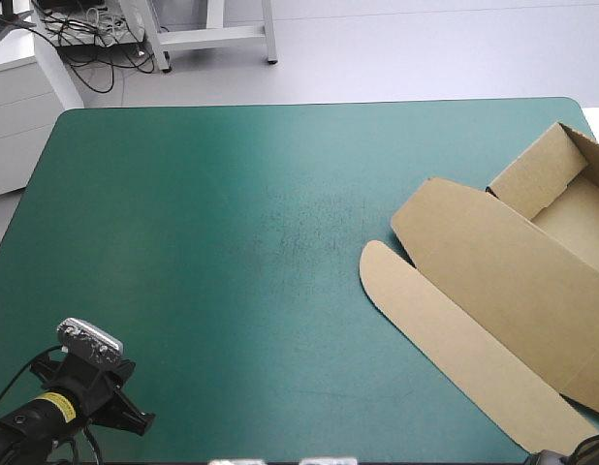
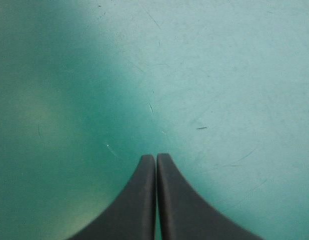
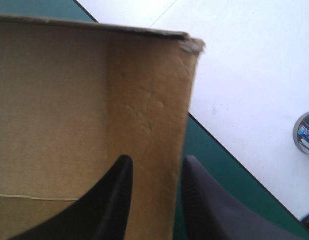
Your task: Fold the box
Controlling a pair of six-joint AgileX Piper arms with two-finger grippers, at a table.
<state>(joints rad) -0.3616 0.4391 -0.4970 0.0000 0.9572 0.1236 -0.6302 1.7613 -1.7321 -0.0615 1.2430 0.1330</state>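
The box [image 1: 513, 281] lies open at the high view's right, lid flat on the table [image 1: 203, 223]. Only the wrist views show the right end effector [image 3: 157, 160] open astride its wall and the left end effector [image 2: 155, 159] pressed together over bare table.

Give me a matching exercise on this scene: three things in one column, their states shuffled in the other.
Things:
1 left gripper
2 right gripper
3 box lid

States:
A lying flat on the teal-green cover
B fingers on either side of a raised box wall
C fingers shut, over bare cover

Pairs: 1-C, 2-B, 3-A
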